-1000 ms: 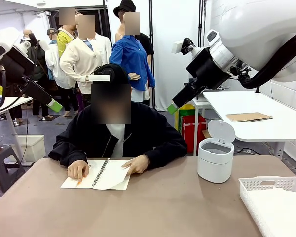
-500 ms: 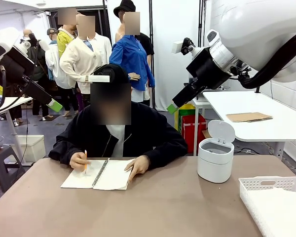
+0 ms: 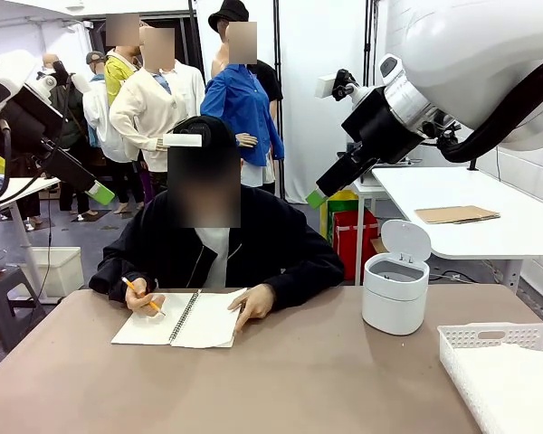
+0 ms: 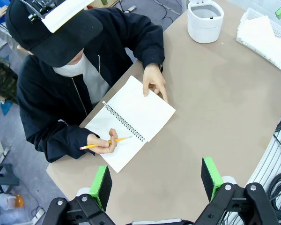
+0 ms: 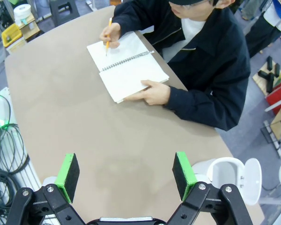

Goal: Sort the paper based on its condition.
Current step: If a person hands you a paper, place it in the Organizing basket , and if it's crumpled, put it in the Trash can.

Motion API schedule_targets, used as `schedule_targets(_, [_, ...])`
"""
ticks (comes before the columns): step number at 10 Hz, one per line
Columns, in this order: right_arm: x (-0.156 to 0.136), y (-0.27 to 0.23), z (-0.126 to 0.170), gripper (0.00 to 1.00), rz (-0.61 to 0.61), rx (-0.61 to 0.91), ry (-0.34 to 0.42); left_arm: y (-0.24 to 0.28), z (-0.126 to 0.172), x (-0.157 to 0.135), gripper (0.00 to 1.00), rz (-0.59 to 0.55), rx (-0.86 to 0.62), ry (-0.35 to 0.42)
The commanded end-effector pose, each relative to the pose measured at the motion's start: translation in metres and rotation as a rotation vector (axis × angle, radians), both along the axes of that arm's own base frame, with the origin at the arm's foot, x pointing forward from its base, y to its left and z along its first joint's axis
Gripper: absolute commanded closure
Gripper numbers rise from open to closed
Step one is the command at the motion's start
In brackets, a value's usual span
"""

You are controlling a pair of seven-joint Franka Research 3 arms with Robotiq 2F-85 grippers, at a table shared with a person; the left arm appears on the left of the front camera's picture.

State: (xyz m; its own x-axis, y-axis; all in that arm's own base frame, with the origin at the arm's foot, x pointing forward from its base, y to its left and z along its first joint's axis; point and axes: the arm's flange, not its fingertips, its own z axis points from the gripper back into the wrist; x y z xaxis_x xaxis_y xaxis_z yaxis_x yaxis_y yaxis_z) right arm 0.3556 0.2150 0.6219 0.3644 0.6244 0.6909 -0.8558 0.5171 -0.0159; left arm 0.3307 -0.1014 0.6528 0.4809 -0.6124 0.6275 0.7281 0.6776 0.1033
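An open spiral notebook lies on the brown table in front of the person. One hand holds an orange pencil over its left page; the other hand rests on the right page. White paper lies in the white basket; its edge is too small to make out. My left gripper hangs open high above the table's left side. My right gripper is open too, high at the right, with nothing between its fingers.
A white lidded bin stands open at the table's far right. The white basket sits at the near right corner. A brown cardboard sheet lies on a white table behind.
The person's pencil hand stayed at the left page and now holds the pencil slanted over it. The right page has settled flat under the other hand. Both arms stayed still.
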Motion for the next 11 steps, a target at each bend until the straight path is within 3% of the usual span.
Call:
schedule_targets(1, [-0.0017, -0.0006, -0.0022, 0.00, -0.001, -0.005, -0.001, -0.0013, -0.0002, -0.0011, 0.00, 0.016, 0.002, 0.003])
schedule_targets(11, [-0.0017, -0.0006, -0.0022, 0.00, -0.001, -0.005, -0.001, -0.0013, -0.0002, -0.0011, 0.00, 0.016, 0.002, 0.003])
